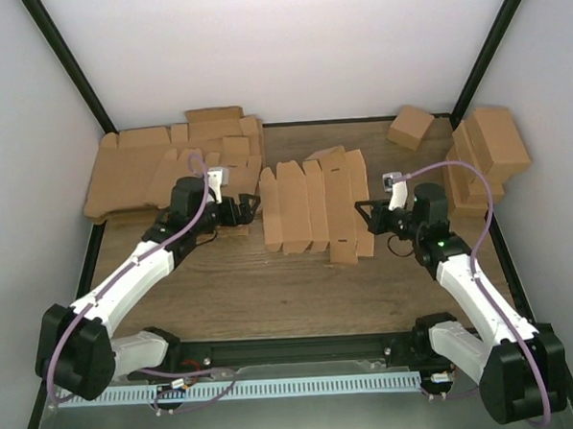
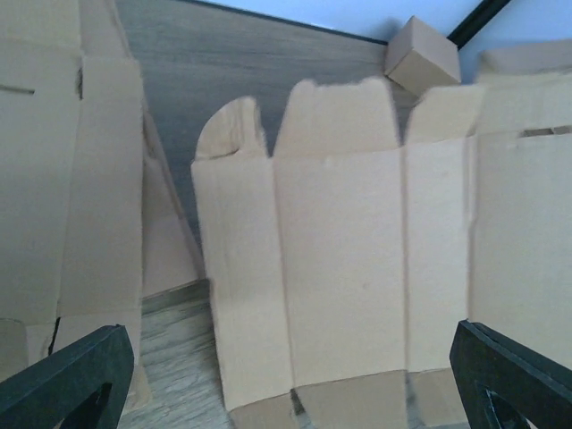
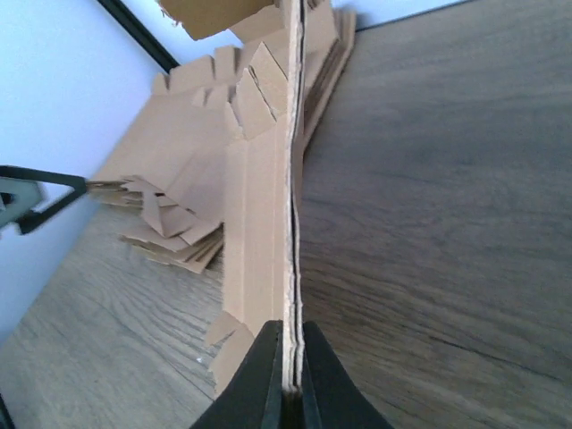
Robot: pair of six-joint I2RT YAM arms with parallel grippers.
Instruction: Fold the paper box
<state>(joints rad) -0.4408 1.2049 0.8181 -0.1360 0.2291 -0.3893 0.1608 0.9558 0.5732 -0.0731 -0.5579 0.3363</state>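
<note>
A flat, unfolded brown cardboard box blank (image 1: 315,205) is held up over the wooden table between the two arms. My right gripper (image 1: 365,216) is shut on the blank's right edge; the right wrist view shows the cardboard (image 3: 264,197) edge-on, pinched between the black fingers (image 3: 261,380). My left gripper (image 1: 252,208) is open just left of the blank. In the left wrist view the blank's panels and flaps (image 2: 349,259) fill the space ahead, with the two fingertips (image 2: 71,380) wide apart at the bottom corners.
A pile of flat cardboard blanks (image 1: 173,163) lies at the back left. Folded boxes (image 1: 493,151) stack at the right wall, and one small folded box (image 1: 411,126) sits at the back right. The wooden table (image 1: 300,291) ends at dark frame rails.
</note>
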